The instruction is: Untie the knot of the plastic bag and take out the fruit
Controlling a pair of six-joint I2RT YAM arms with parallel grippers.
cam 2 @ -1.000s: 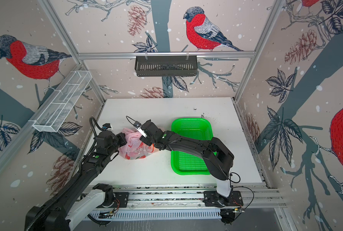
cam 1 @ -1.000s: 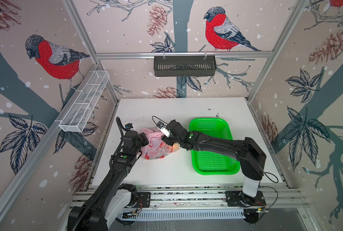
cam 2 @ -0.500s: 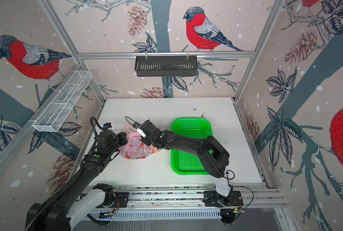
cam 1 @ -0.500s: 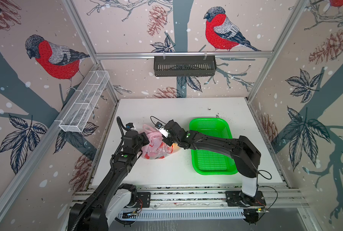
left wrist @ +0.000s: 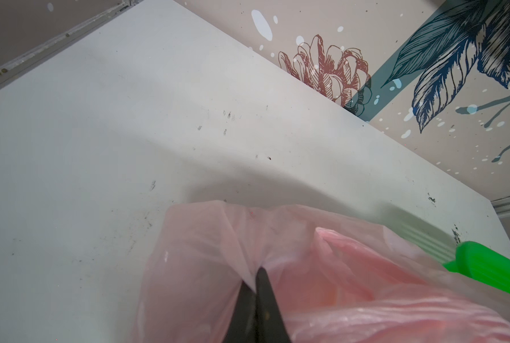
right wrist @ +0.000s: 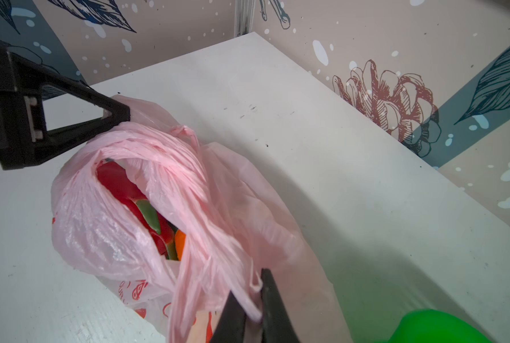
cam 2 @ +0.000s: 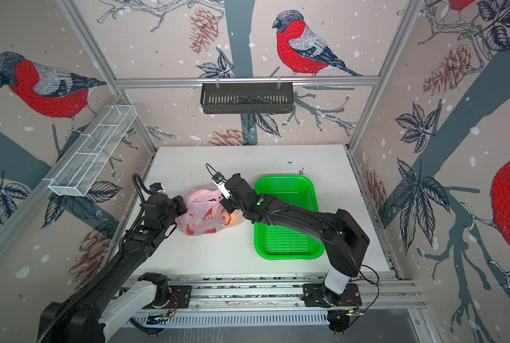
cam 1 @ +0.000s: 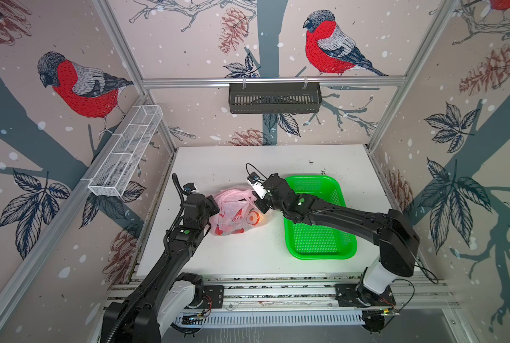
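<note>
The pale pink plastic bag (cam 1: 234, 212) (cam 2: 203, 215) lies on the white table between both arms. My left gripper (left wrist: 255, 280) (cam 1: 216, 205) is shut on a fold of the bag's film at its left edge; its black finger (right wrist: 111, 114) shows in the right wrist view. My right gripper (right wrist: 249, 285) (cam 2: 226, 205) is shut on a thin strand of the bag's handle at the right side. Crinkled handle strands (right wrist: 170, 166) arch over the mouth; I cannot make out a tied knot. Inside lies fruit: a red dragon fruit (right wrist: 120, 184) with green scales and an orange (right wrist: 180, 243).
A green perforated tray (cam 1: 316, 246) (cam 2: 286, 237) stands right of the bag, under the right arm; its corner shows as the tray (left wrist: 491, 267) in the left wrist view. A black basket (cam 1: 274, 98) hangs on the back wall, a white wire shelf (cam 1: 126, 157) on the left wall.
My right gripper's jaws have closed on the handle strand at the bag's right side. The left gripper has kept its hold on the bag, which has barely moved.
</note>
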